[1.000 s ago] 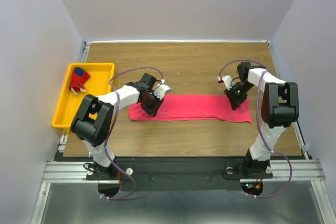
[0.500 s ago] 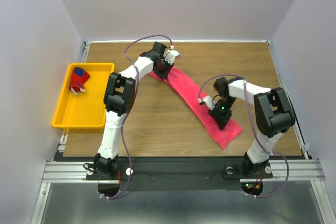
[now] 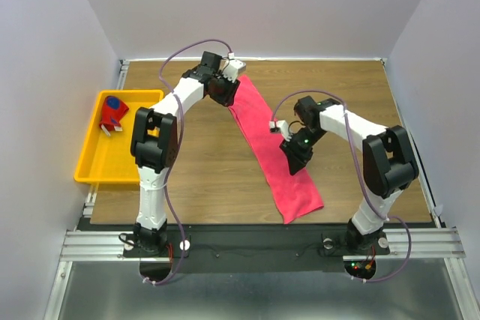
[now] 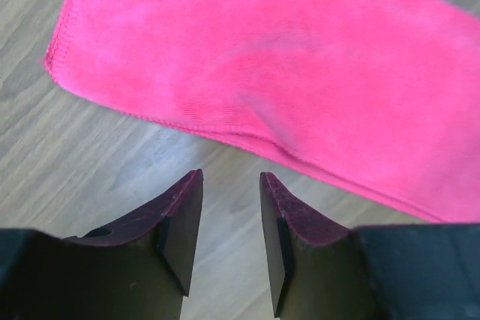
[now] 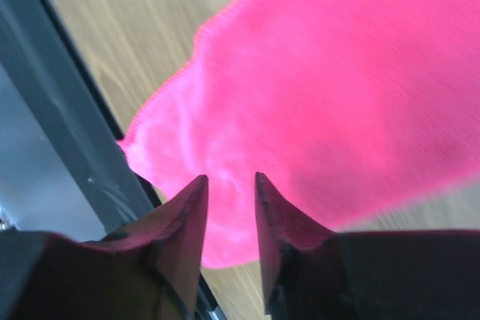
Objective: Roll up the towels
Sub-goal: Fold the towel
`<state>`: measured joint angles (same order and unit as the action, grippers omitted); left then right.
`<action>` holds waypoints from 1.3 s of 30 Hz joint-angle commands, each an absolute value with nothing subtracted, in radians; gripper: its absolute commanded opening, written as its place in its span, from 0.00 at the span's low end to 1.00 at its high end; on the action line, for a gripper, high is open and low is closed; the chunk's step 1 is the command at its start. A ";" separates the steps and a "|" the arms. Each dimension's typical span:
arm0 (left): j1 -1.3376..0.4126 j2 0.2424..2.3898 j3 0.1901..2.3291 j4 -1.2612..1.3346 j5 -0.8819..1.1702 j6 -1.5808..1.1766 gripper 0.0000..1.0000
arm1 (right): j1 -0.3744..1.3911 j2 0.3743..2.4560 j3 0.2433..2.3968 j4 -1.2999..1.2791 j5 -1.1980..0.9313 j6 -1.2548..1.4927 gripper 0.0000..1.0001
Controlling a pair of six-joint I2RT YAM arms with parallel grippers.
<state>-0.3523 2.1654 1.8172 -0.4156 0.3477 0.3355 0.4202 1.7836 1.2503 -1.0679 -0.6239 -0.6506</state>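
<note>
The plain pink-red towel (image 3: 259, 129) lies flat as a long strip, running diagonally from the far middle of the table to the near edge. My left gripper (image 3: 227, 89) is open and empty, just off the towel's far end; the towel (image 4: 285, 58) lies ahead of its tips (image 4: 231, 177) on bare wood. My right gripper (image 3: 294, 157) is open and hovers over the towel's near half (image 5: 360, 73), with nothing between its tips (image 5: 230, 179). The patterned red and navy towel (image 3: 112, 112) sits bunched in the far end of the yellow tray (image 3: 90, 148).
The yellow tray stands at the table's left edge. The towel's near end (image 3: 300, 207) reaches the table's front edge, beside the black rail (image 5: 67, 125). White walls close in the table on three sides.
The pink towel has swung from lying across the table to lying diagonally front to back. My left gripper moved to the far end; my right gripper moved toward the near half.
</note>
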 commanded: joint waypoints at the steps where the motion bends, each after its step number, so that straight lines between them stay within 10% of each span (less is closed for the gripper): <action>1: -0.385 2.094 1.749 -0.364 0.382 0.258 0.48 | 0.380 1.770 1.252 -1.108 -0.554 -0.655 0.33; 11: -0.508 2.187 1.726 -0.295 0.376 0.074 0.43 | 0.370 1.815 1.109 -1.040 -0.356 -0.742 0.19; 26: -0.430 2.494 2.160 -0.413 0.348 0.146 0.41 | 0.580 2.025 1.212 -1.014 -0.695 -0.586 0.21; 31: -0.400 2.331 2.136 -0.393 0.389 0.193 0.51 | 0.581 1.970 1.238 -1.014 -0.732 -0.565 0.31; 36: -0.354 1.972 1.866 -0.255 0.489 0.241 0.96 | 0.574 1.787 1.272 -1.019 -0.775 -0.542 0.41; 39: -0.359 1.724 1.573 -0.200 0.476 0.342 0.99 | 0.535 1.715 1.296 -1.011 -0.830 -0.525 0.42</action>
<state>-0.3603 2.0785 1.7489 -0.3267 0.4339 0.2260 0.5617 1.8244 1.2335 -1.0657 -0.7387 -0.5442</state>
